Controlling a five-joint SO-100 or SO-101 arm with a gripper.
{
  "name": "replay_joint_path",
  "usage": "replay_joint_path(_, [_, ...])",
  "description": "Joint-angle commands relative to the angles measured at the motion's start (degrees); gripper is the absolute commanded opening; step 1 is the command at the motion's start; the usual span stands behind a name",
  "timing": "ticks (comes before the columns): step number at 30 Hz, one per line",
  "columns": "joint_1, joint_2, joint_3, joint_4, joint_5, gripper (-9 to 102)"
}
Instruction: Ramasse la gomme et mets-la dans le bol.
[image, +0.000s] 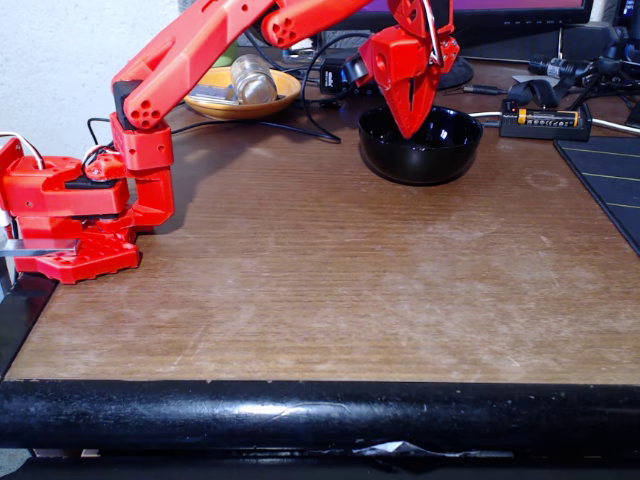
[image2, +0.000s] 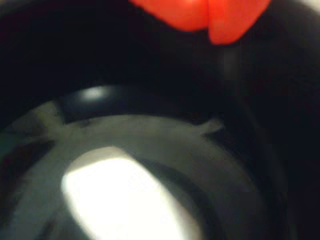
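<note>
Glossy black bowl (image2: 150, 125) wall takes up the wrist view, blurred, with a bright white patch low inside it; whether that is the eraser or a reflection cannot be told. Red gripper (image2: 209, 22) tips meet at the top edge, pressed together, nothing seen between them. In the fixed view the gripper (image: 411, 130) points down into the bowl (image: 420, 160) on the wooden table (image: 320, 280), with a yellow dish (image: 240, 105) behind.
</note>
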Motion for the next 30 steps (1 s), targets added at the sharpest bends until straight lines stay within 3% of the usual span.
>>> replay_joint_path(1, [1.41, 14.06, 2.9, 1.93, -2.02, -6])
replay_joint_path(8, [8.26, 30.06, 16.96, 1.93, -4.31, -6])
replay_joint_path(17, [31.55, 48.78, 37.71, -2.72, -9.76, -6])
replay_joint_path(24, [39.29, 84.55, 81.21, -18.98, -14.5, -6])
replay_joint_path(30, [38.85, 105.47, 102.48, -22.68, -11.51, -6])
